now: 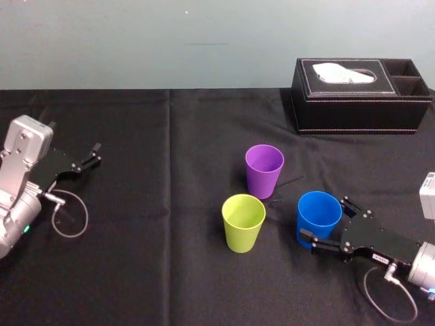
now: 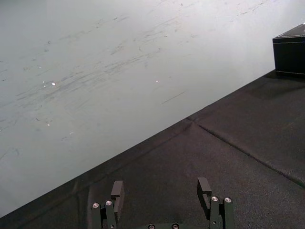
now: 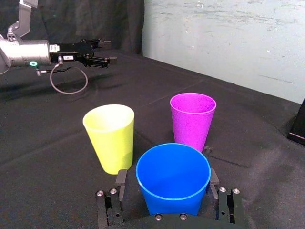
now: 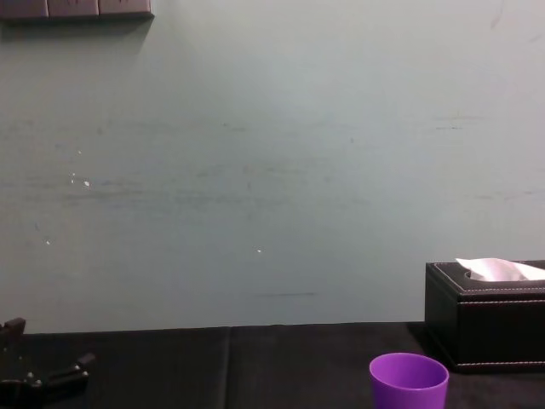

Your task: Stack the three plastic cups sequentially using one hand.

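Blue cup is upright on the black tabletop, mouth up, long axis vertical. Right hand straddles it, fingers spread either side of the wall; can't tell if they touch. Yellow-green cup is just left of the blue cup and purple cup behind-left, both upright, all three apart. Black tissue box sits well behind the blue cup. Left hand is far left, fingers apart, holding nothing.

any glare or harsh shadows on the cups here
head view: even light, no glare on the purple cup, green cup or blue cup, only faint shadows on the black cloth; right wrist view: same flat light on the blue cup inside the open right claw; chest view: purple cup cut by the bottom edge.
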